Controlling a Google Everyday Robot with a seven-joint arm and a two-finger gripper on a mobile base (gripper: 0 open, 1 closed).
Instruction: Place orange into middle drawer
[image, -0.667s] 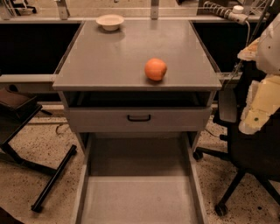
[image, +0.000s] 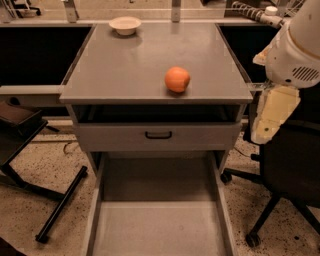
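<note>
In the camera view, I am seeing the orange (image: 177, 79) sitting near the front edge of the worktop (image: 125, 70), right of centre, with open surface around it. The middle drawer (image: 157, 227) is standing pulled out below that edge, open from above. The gripper (image: 272, 117) is hanging just off the right front corner, and it is open. A white bowl (image: 125, 25) is resting by the back edge.

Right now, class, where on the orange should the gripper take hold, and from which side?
Best grip the orange across its widest middle, coming down from above: it is round and sits alone near the front edge of the cabinet top. The gripper hangs off to the cabinet's right.
</note>
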